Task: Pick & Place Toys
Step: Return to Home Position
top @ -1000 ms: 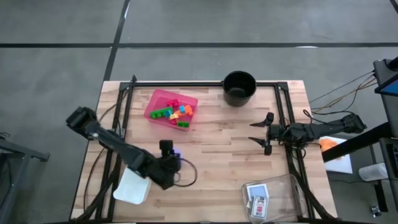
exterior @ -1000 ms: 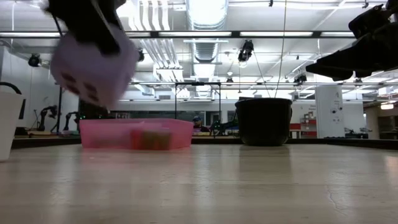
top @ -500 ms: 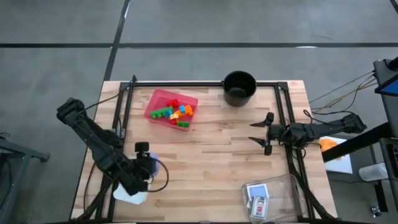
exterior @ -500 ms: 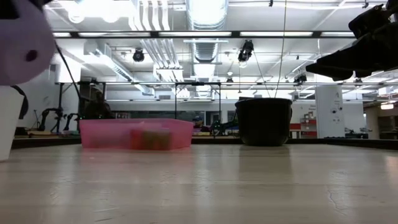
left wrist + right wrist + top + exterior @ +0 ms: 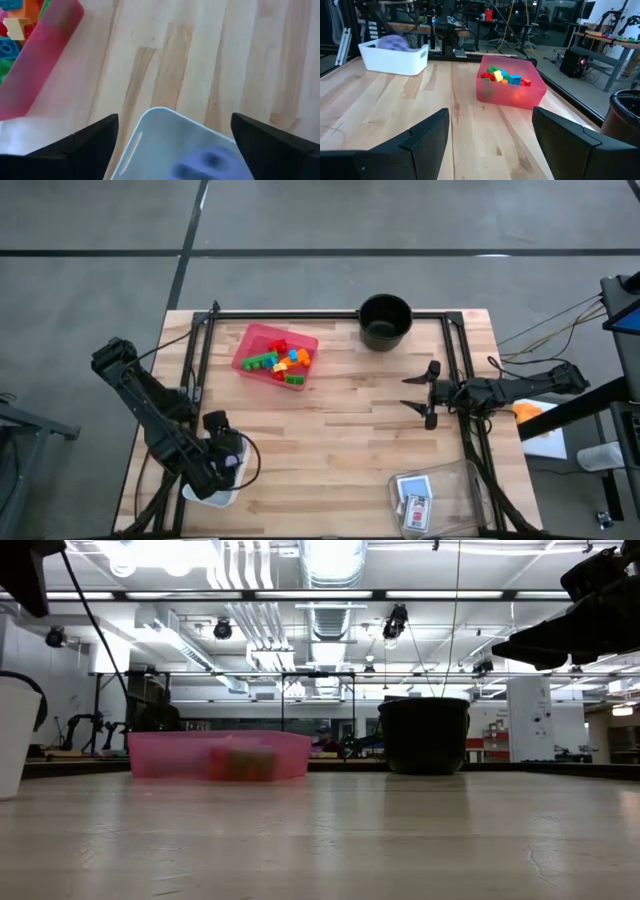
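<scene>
My left gripper (image 5: 175, 117) stands open above a white bin (image 5: 150, 135) at the table's near left. The purple die (image 5: 202, 162) shows blurred inside the bin's outline, below the fingers and free of them. In the right wrist view the die (image 5: 394, 42) is a blur at the bin's rim (image 5: 395, 55). Whether it rests on the bottom, I cannot tell. Several coloured bricks (image 5: 283, 360) lie in the pink tray (image 5: 252, 340). My right gripper (image 5: 425, 393) waits open at the table's right, clear of everything.
A black pot (image 5: 385, 320) stands at the far edge. A clear container (image 5: 455, 480) at the near right holds cards (image 5: 413, 498). Bare wood lies between the tray, the bin and my right gripper. A black frame rail (image 5: 200, 370) runs along the table's left side.
My left gripper has carried the die toward the table's left and near edges until it stood over the white bin, rolling its wrist on the way. It has then let go, and the die has dropped out of the fingers toward the bin.
</scene>
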